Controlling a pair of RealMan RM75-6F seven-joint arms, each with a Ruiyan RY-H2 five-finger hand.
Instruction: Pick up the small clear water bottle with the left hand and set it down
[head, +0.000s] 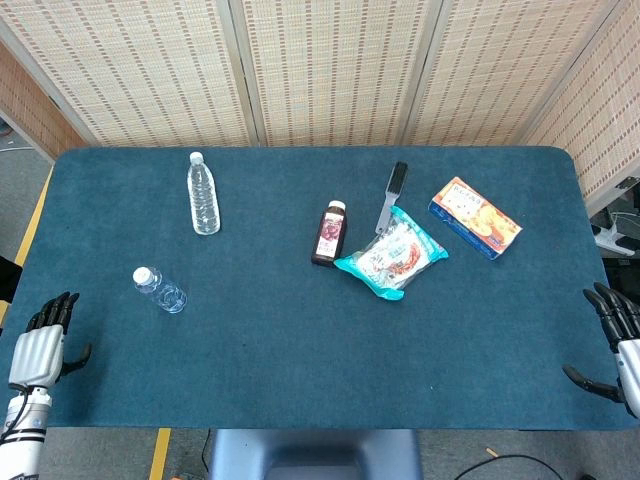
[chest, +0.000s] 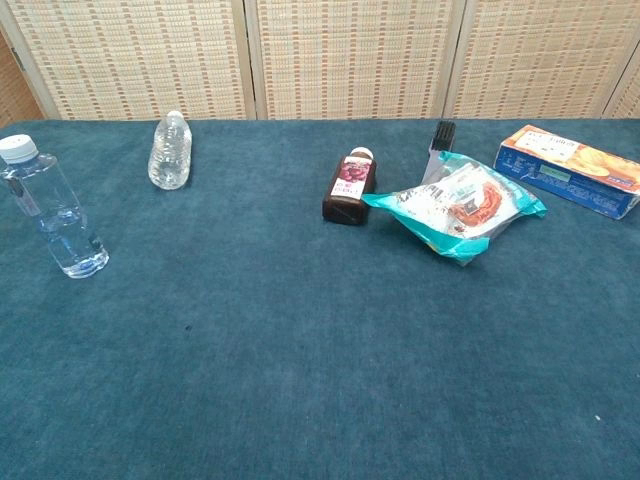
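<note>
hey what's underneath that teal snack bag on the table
The teal snack bag lies on the lower end of a grey-handled tool, whose black top pokes out behind. The covered end can't be seen; otherwise only the table shows.

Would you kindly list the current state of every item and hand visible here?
small clear water bottle: upright, cap on, untouched
taller water bottle: lying, capped
dark juice bottle: lying, capped
snack bag: lying, sealed
orange box: lying flat, closed
left hand: open, empty
right hand: open, empty
</note>
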